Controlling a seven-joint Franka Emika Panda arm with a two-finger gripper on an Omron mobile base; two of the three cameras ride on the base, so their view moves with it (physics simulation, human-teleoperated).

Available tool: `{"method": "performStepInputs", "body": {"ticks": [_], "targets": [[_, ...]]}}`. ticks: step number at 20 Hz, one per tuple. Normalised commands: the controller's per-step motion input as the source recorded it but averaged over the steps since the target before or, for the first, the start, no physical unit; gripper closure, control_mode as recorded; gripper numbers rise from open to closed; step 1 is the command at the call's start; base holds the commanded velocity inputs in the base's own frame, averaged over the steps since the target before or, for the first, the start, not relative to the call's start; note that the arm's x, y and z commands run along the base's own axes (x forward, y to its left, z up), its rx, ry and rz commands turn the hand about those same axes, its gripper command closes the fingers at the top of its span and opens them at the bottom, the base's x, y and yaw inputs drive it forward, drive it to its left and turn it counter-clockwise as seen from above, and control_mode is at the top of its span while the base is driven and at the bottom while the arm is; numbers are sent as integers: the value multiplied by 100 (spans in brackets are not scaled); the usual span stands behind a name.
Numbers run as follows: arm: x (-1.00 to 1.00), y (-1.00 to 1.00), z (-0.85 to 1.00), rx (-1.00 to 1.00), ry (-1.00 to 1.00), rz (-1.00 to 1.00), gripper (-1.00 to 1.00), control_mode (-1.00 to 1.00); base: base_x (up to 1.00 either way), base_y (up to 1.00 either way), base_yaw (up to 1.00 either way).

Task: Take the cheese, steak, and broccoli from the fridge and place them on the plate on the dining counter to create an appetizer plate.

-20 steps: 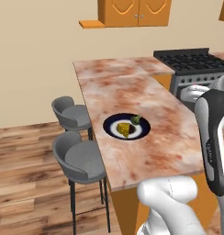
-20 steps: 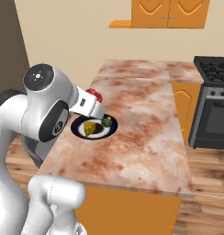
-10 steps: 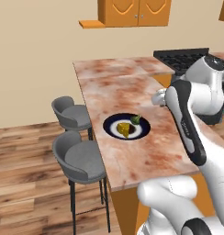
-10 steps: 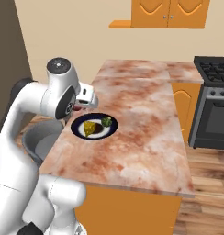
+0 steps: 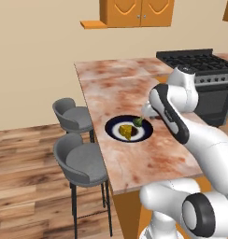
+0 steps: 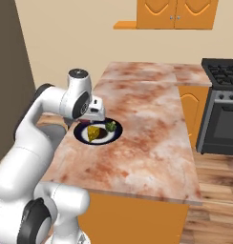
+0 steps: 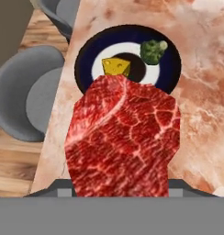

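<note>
Ahead of the claw [image 6: 96, 114], past the steak [image 7: 125, 137] it carries, sits the plate [image 7: 86, 55] on the dining counter [image 7: 201, 92]. Cheese [image 7: 116, 67] and broccoli [image 7: 153, 51] already lie on that plate, cheese nearer the claw, broccoli further off to one side, the two apart.

Claw is clamped on the steak: the hand view has the red marbled slab rising right from between the fingertips, and they show on either side of it. Steak hangs above the counter, at the near rim of the plate, not yet down on it as far as I can judge.

Progress: two of three items delivered, third one in transit and close to the drop. Left to do, by my reading: bring the steak over the free part of the plate on the claw's side of the cheese, lower it, let go.

Hard to see:
- Fingertips partly hidden behind the steak in the hand view, showing on either side of it.
- From the left base camera the arm's own links cover the hand; the plate, cheese and broccoli show beside it.
- From the right base camera the hand sits at the plate's rim, the steak itself too small and blocked to make out.
- Height of the steak above the plate cannot be told.
- Fridge is out of frame.
</note>
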Motion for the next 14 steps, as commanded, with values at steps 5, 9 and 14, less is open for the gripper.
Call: {"method": "performStepInputs", "body": {"ticks": [5, 9, 14], "targets": [[0, 0, -48, 0, 3, 0, 100, -100, 0, 0, 0], [0, 0, -41, 0, 0, 0, 100, -100, 0, 0, 0], [0, -12, -41, 0, 0, 0, 100, -100, 0, 0, 0]]}}
